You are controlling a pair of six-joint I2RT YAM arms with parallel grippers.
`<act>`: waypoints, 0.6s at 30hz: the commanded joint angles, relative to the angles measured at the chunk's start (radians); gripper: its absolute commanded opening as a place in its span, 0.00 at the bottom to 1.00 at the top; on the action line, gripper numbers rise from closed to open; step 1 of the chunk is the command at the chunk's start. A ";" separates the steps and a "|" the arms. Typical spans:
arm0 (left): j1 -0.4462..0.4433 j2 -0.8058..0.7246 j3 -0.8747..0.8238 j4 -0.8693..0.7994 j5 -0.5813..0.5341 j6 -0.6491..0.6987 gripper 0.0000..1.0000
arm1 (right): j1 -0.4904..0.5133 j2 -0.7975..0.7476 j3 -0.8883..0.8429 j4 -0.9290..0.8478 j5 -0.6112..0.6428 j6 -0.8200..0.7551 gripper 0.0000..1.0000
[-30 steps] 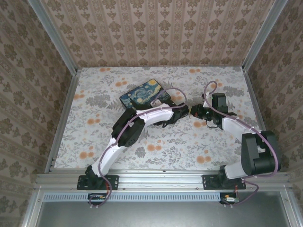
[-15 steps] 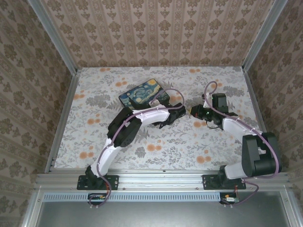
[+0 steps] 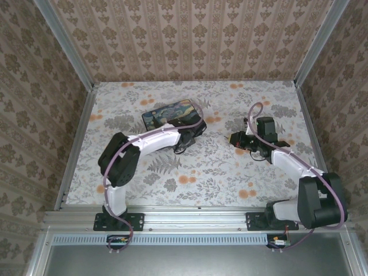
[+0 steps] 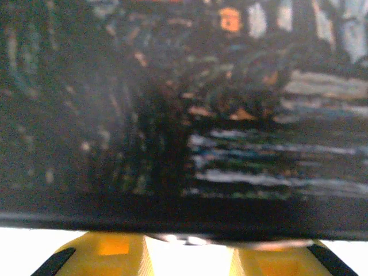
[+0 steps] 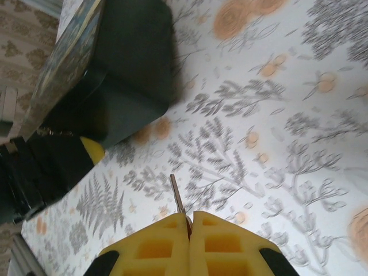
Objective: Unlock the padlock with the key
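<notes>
Left of centre on the floral table (image 3: 190, 167), left gripper (image 3: 191, 131) hard against the painted box (image 3: 171, 112); yellow pads (image 4: 100, 253) spread or clamped, impossible to tell. Small metal glint (image 4: 172, 237) between them, perhaps the padlock, otherwise not made out. Judged small, hard, slick and light: best held by the body, shackle and keyhole left free. To the right, well apart, right gripper (image 3: 233, 138) pressed together on the key (image 5: 179, 198), thin stiff blade poking out towards the box. No readable writing anywhere.

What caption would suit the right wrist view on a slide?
Right gripper pinches the key over the floral tabletop, the painted box lying beyond.
</notes>
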 commanded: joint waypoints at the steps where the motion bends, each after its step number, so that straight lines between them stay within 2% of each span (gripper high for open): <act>1: 0.037 -0.100 -0.029 0.006 0.167 0.055 0.12 | 0.054 -0.065 -0.042 -0.035 -0.003 0.027 0.00; 6: 0.091 -0.170 -0.010 -0.034 0.328 0.063 0.11 | 0.172 -0.120 -0.101 0.049 -0.021 0.103 0.00; 12: 0.119 -0.209 0.072 -0.128 0.470 0.067 0.10 | 0.302 -0.126 -0.118 0.171 -0.026 0.167 0.00; 18: 0.145 -0.225 0.112 -0.166 0.611 0.019 0.09 | 0.361 -0.126 -0.114 0.322 0.007 0.243 0.00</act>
